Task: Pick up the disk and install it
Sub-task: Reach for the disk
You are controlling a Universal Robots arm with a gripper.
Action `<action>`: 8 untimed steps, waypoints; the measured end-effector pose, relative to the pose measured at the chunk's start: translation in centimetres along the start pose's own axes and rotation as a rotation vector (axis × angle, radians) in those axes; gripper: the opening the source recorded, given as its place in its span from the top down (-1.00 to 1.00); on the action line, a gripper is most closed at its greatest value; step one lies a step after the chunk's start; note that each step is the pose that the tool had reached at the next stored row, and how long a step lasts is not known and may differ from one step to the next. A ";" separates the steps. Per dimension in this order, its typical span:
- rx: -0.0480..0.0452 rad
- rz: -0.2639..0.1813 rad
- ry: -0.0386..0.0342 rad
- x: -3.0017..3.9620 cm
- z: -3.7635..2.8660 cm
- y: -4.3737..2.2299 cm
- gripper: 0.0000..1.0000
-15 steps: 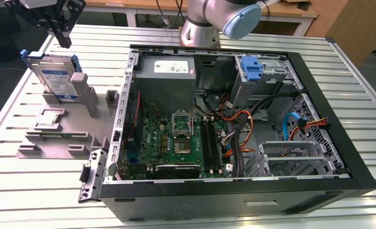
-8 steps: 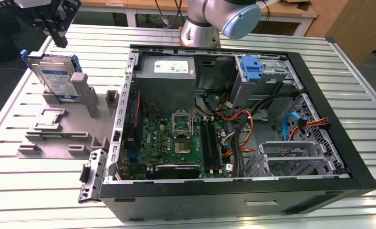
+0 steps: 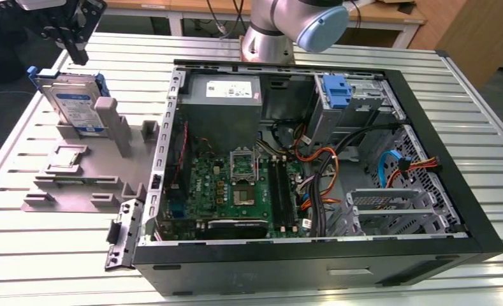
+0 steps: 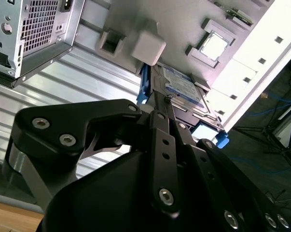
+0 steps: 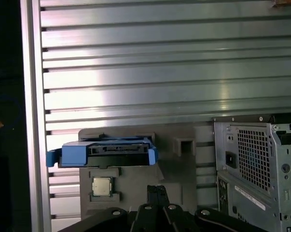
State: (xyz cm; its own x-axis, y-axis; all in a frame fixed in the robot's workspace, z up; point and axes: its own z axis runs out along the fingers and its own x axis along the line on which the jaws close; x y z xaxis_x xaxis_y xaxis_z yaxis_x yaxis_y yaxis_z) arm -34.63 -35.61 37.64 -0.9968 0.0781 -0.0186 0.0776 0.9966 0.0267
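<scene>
- Blue-framed and silver, the disk [image 3: 71,102] stands on edge in a grey fixture [image 3: 72,185] on the slatted table [image 3: 30,255], at the exterior view's left and well apart from the open computer case [image 3: 319,255]. The gripper [image 3: 78,57] hangs just above the disk, touching nothing.
- Seen in the second wrist view, the gripper's fingers [image 4: 159,125] lie pressed together, narrow and empty, and point toward the disk [image 4: 184,87], which is propped against the fixture's post [image 4: 147,47].
- Seen in the first wrist view, the disk [image 5: 104,153] shows edge-on, with a processor chip [image 5: 101,186] seated in the fixture just beside it. A clean pick likely calls for parting the fingers wider than the disk's thickness, centring them over its free edge, and coming straight down — clear of the post — so the pads close on the flat faces, not the blue carrier's tabs.
</scene>
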 end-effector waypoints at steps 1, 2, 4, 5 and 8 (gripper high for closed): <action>0.0000 0.000 -0.0002 0.17 0.01 -0.01 0.80; 0.0000 0.000 -0.0002 0.34 0.01 -0.03 0.80; 0.0001 0.000 -0.0002 0.63 0.02 -0.04 0.80; 0.0002 0.000 -0.0002 0.79 0.02 -0.05 0.80; 0.0003 0.000 -0.0002 1.07 0.02 -0.07 0.80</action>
State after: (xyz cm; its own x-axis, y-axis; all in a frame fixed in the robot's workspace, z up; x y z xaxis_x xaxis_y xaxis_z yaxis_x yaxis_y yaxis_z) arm -35.71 -35.60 37.61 -0.9968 0.0781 -0.0189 0.0776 0.9966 0.0264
